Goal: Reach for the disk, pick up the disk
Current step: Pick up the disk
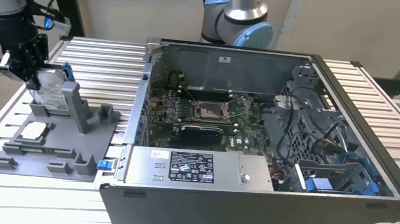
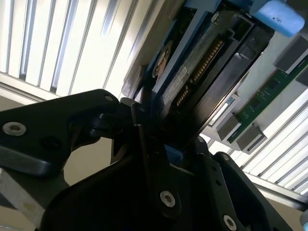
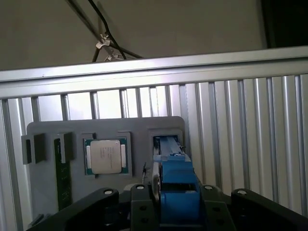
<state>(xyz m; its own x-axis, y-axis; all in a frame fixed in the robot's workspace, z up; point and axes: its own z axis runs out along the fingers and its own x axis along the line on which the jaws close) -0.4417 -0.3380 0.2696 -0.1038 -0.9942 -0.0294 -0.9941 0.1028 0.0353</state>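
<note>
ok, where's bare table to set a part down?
Free: table slats behind the grey tray up to the computer case, the strip in front of the tray, and slats past the case on the exterior view's right. Crowded: the tray, with the end effector at the disk.

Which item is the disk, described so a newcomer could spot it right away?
On the exterior view's left, beside the open computer case, lies a grey tray. The disk stands on edge at its far end, at the gripper. Unlike the flat square chip lying nearby, it is an upright silver-grey slab with a white label and blue bracket.
</note>
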